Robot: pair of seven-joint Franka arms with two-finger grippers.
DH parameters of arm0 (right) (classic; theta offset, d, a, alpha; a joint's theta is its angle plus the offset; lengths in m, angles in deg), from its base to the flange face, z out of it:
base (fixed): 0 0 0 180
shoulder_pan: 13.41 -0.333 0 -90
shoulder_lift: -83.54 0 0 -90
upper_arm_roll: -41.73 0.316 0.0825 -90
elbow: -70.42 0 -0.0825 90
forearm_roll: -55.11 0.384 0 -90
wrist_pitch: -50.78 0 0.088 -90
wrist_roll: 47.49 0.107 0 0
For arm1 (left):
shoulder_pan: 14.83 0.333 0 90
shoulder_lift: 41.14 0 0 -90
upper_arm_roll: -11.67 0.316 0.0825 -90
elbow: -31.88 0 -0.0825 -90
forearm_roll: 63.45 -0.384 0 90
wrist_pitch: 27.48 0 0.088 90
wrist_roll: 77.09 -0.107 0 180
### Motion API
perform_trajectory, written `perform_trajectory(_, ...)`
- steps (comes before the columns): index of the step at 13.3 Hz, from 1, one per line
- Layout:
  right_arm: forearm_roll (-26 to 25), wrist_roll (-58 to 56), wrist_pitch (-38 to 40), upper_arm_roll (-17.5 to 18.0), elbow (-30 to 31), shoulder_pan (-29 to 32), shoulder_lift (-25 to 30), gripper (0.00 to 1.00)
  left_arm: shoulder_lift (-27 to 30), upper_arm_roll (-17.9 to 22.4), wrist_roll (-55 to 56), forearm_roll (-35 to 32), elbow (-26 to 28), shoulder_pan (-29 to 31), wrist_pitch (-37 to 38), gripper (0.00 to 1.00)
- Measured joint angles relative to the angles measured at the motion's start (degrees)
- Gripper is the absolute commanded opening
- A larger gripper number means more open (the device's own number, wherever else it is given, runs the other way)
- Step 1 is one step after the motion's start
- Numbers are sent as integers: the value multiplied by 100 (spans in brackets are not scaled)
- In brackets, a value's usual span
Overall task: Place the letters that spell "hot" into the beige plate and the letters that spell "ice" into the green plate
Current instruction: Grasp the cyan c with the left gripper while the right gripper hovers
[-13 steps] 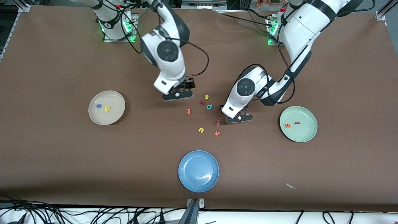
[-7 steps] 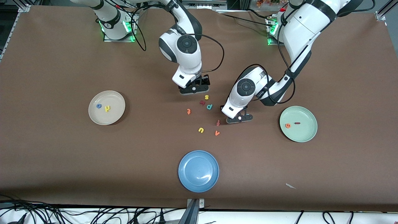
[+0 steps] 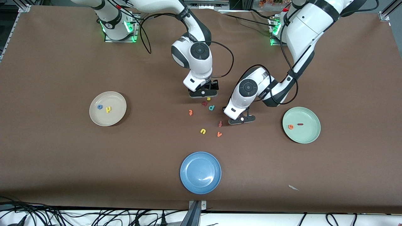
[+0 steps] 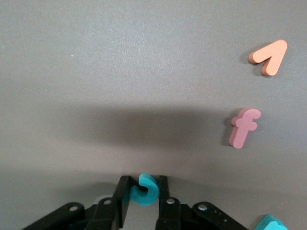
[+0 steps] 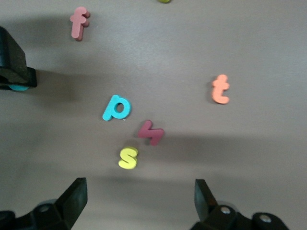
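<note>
- my left gripper (image 4: 144, 203) is down at the table near the middle; in the front view its fingertips are hidden under the wrist, but my left wrist view shows both fingers pinching the teal "c" (image 4: 144, 189), a chunky foam curl, only its upper part visible.
- my right gripper (image 5: 139, 201) hangs over the yellow "s" (image 5: 128, 157), jaws spread wide with nothing between them; the front view shows only a sliver of that "s".
- the orange "t" (image 5: 220, 89) lies loose on the brown mat, toward the right arm's end of the letter cluster.
- the beige plate (image 3: 117, 114), smooth and round, holds the blue ring "o" (image 3: 100, 107) and the yellow "h" (image 3: 108, 109), apart from each other.
- the green plate (image 3: 309, 135) holds the orange "e" (image 3: 290, 126) and the dark red bar "i" (image 3: 300, 124).
- other thick, matte foam letters lie loose: teal "p" (image 5: 116, 107), dark red zigzag piece (image 5: 151, 132) whose letter i cannot read, pink "f" (image 4: 243, 127), orange "v" (image 4: 269, 57), yellow "u" (image 3: 203, 131).
- the blue plate (image 3: 188, 175) sits nearest the front camera, with a glossy highlight.
- a pale scrap (image 3: 293, 187) lies near the table's front edge; i cannot tell what it is.
</note>
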Motion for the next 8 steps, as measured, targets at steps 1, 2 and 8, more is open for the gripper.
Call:
perform_trajectory(1,-30,71,-99,0,-20,-33,-91,99,0,1,0,0,0,0,0,22)
perform_trajectory(2,-69,146,-142,0,-34,-65,-161,99,0,3,0,0,-2,0,0,22)
perform_trajectory(8,-242,357,-168,-1,-62,-150,-241,99,3,353,-389,-11,-176,97,0,20)
